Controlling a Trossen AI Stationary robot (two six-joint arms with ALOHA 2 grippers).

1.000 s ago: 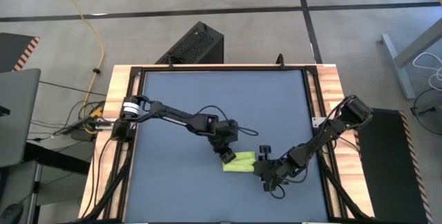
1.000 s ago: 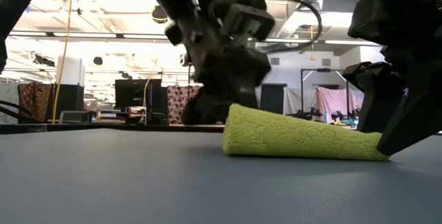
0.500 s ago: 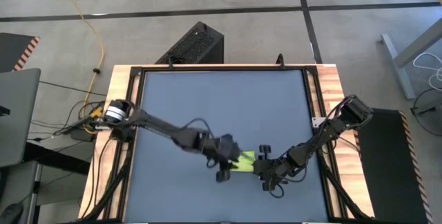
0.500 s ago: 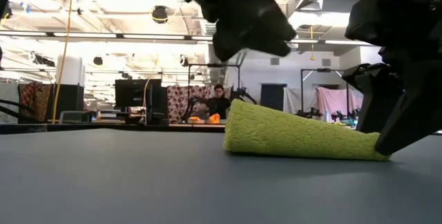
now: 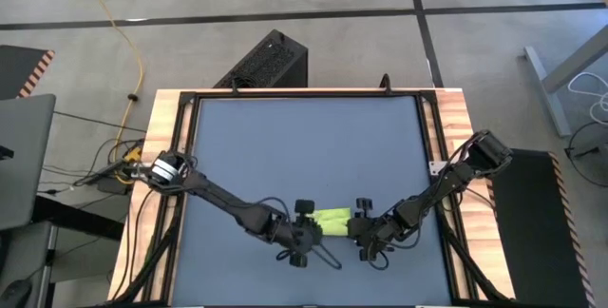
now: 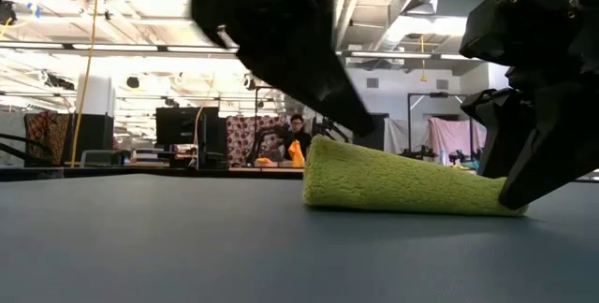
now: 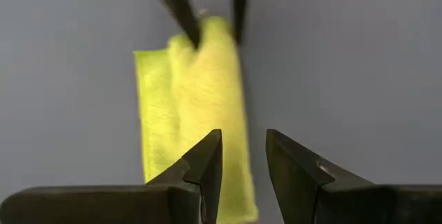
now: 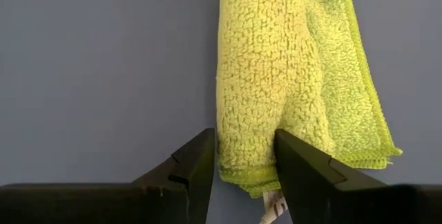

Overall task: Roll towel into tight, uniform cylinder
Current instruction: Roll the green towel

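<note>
Workshop floor of grey concrete surrounds a wooden-framed table whose top is covered by a dark blue-grey mat. Behind the table, at low level, shelving, monitors and a seated person are visible across the room. A black box stands on the floor beyond the table's far edge, and a yellow cable trails across the floor at the left.

1. Task item. The towel, a small lime cloth, lies on the mat near the table's front edge, roughly midway across. It is rolled into a loose, tapered bundle: thicker at the left-arm end, thinner at the right-arm end. One layer edge lies flat beside the roll rather than wound in.

2. Left gripper. Positioned just beside the towel's thicker end, low over the mat. Its fingers stand apart with a narrow gap. In the left wrist view the towel lies ahead of the fingertips; whether they touch the cloth cannot be determined.

3. Right gripper. Positioned at the towel's thinner end. Its fingers are clamped on that end, with the rolled cloth between the two tips, as the right wrist view shows.

4. Both arms reach in from opposite table sides.
</note>
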